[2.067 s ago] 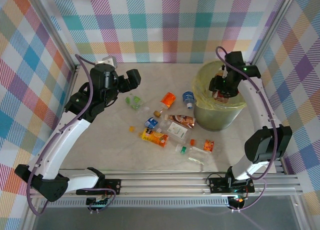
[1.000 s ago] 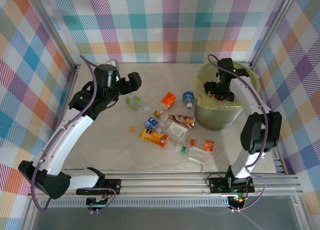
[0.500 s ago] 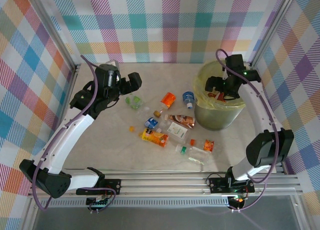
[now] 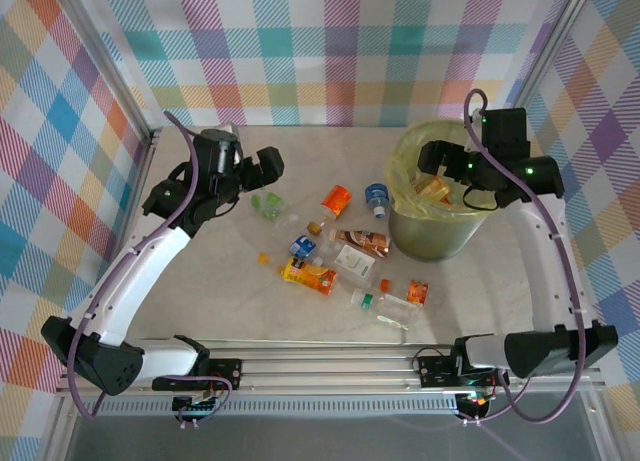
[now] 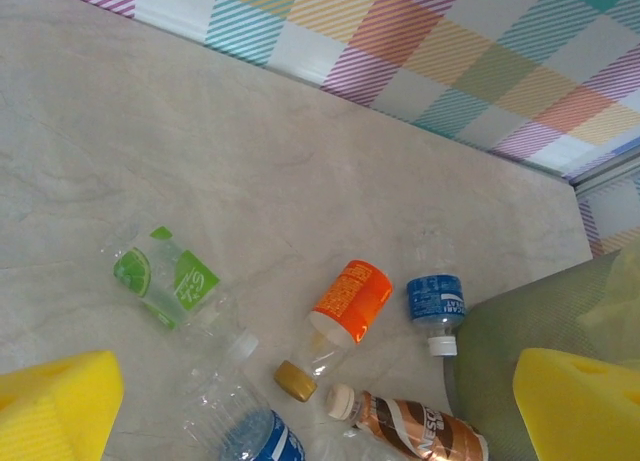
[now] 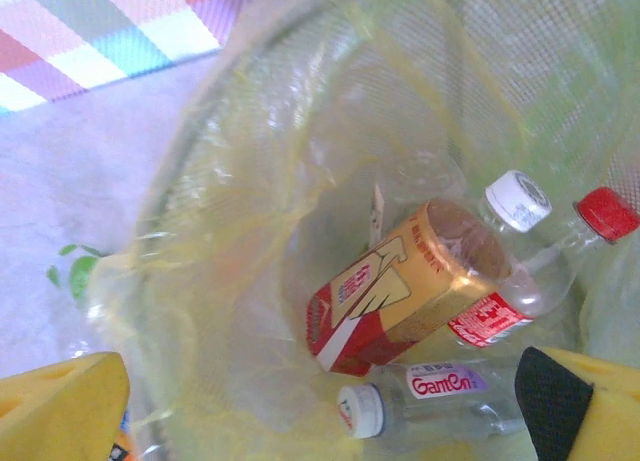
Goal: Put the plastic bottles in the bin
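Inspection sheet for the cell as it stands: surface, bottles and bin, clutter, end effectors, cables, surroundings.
Surface: pale table, bottles mid-table.
Job's things: several bottles lie left of the bin; at least three more inside it.
Clutter: orange bit, possibly a loose cap.
End effectors: left end effector open, empty, near the green-labelled bottle; right end effector open, empty, over the bin.
Cables: purple cables loop along both arms.
Surroundings: checked walls, metal frame.

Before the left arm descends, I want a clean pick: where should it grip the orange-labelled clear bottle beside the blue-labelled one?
Grip the orange-labelled clear plastic bottle across its labelled middle, coming straight down. It lies on its side, that part looks round and uncrushed, and bare table along both long sides leaves room for the left fingers.
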